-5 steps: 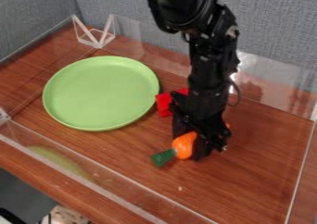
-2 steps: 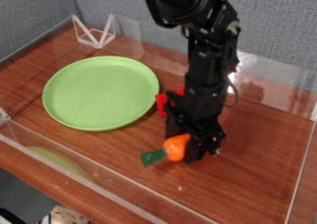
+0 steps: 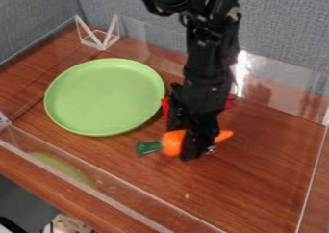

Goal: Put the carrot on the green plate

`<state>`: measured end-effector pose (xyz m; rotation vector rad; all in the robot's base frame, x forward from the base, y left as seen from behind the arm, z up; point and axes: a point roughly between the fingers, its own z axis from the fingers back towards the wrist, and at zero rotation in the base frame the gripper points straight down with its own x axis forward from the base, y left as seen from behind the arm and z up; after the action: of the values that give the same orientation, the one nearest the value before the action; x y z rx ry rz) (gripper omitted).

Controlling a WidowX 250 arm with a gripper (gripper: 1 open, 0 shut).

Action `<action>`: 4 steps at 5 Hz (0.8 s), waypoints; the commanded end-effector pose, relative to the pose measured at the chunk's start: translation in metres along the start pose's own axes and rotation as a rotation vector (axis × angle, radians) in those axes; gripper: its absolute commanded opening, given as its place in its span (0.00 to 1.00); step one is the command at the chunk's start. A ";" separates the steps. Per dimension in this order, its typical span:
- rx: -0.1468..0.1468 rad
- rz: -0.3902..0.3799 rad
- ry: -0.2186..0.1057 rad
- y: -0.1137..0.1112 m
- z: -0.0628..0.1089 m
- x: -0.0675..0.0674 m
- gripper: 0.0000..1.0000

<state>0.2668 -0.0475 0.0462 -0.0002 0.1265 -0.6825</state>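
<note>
Between the jaws — the carrot (image 3: 180, 142), crosswise.

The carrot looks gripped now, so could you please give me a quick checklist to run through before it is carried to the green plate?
1. Carrot between the gripper jaws: ok.
2. Carrot clear of the table: cannot tell.
3. Green plate empty, room to set down: ok.
4. Path from carrot to plate free of objects: ok.
5. Red block behind the arm, near the plate's rim, out of the way: cannot tell.
</note>
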 end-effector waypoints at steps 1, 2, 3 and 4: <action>0.029 -0.022 -0.074 0.012 0.002 0.002 0.00; 0.024 -0.028 -0.088 0.016 -0.010 0.005 0.00; 0.024 -0.052 -0.091 0.006 -0.006 0.014 0.00; 0.025 -0.072 -0.088 -0.005 0.001 0.021 0.00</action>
<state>0.2727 -0.0631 0.0322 -0.0198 0.0828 -0.7635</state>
